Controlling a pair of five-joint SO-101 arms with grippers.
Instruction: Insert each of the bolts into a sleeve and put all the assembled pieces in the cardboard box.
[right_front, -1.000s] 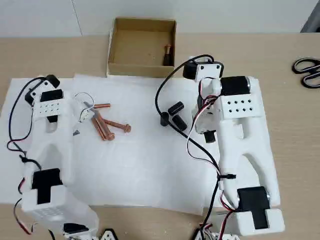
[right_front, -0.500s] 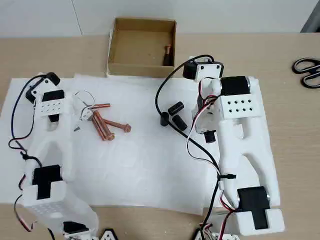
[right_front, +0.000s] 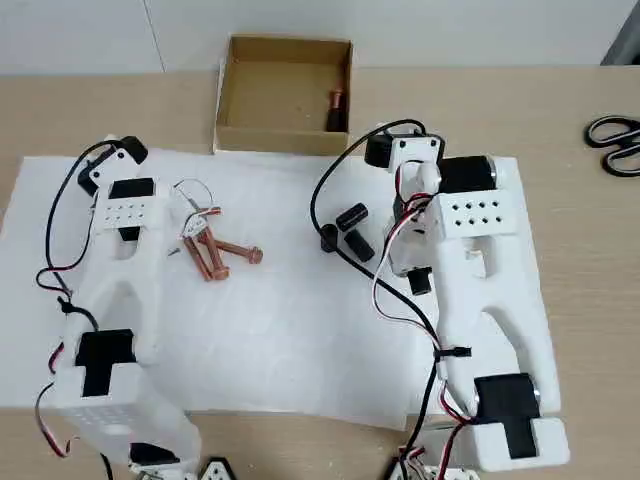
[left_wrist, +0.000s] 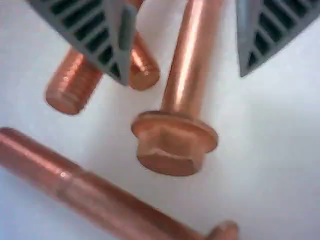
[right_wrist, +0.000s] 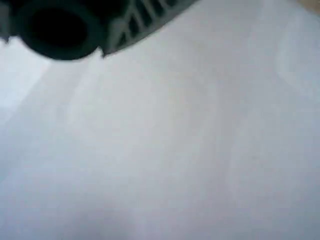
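Note:
Several copper bolts lie in a loose pile on the white sheet. My left gripper hangs low over them, open, its grey fingers on either side of the shaft of one hex-headed bolt. Black sleeves lie near the sheet's middle, just left of my right gripper. In the right wrist view a black sleeve sits end-on against a grey finger, held just above the sheet. The cardboard box at the back holds one assembled piece.
Black scissors lie on the wooden table at the far right. A black cable loops from the right arm past the sleeves. Bare sheet stretches across the middle and front between the two arms.
My left arm has swung right toward the bolt pile, bringing its open gripper over the bolts. The right arm has shifted only slightly.

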